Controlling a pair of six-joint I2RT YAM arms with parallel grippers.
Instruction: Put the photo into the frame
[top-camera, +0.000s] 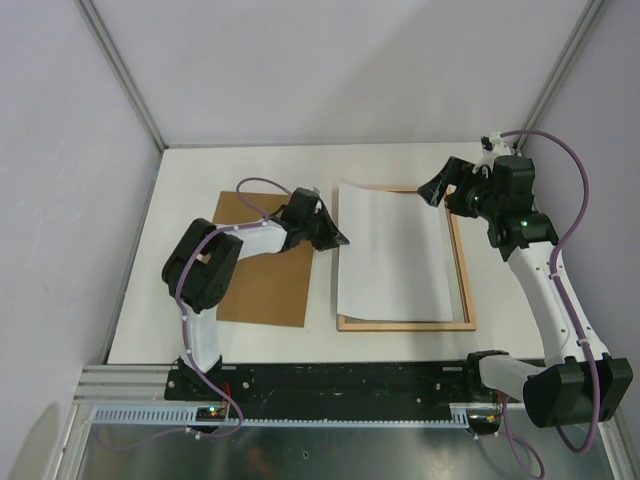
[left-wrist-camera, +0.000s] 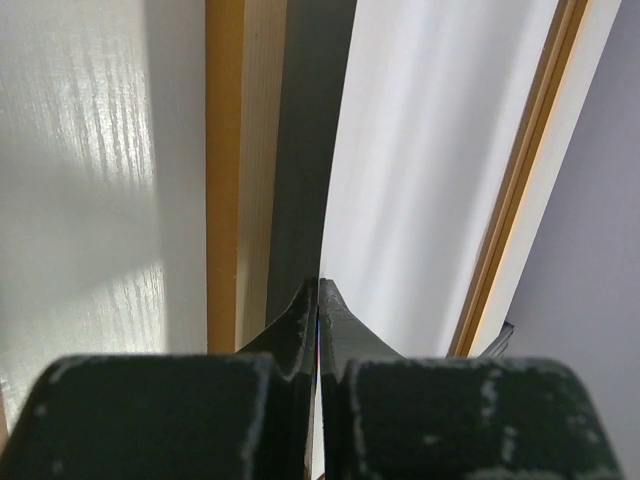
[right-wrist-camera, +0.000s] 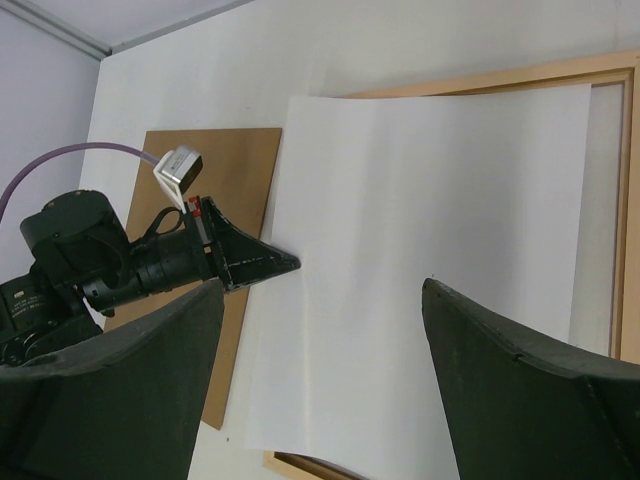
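Nearest us, the left arm is bending over the brown backing board (top-camera: 265, 290) on the desk (top-camera: 250, 165), its end effector (top-camera: 340, 240) clenched on the left edge of the photo (top-camera: 390, 250). The photo is lying white side up across the frame (top-camera: 462, 270), overhanging its left rail. We are judging the seating step in hand: the sheet is needing a nudge rightward to drop inside the rails. Farther off, the right arm is reaching along the frame's right side, its end effector (top-camera: 437, 192) released and hovering above the far right corner.
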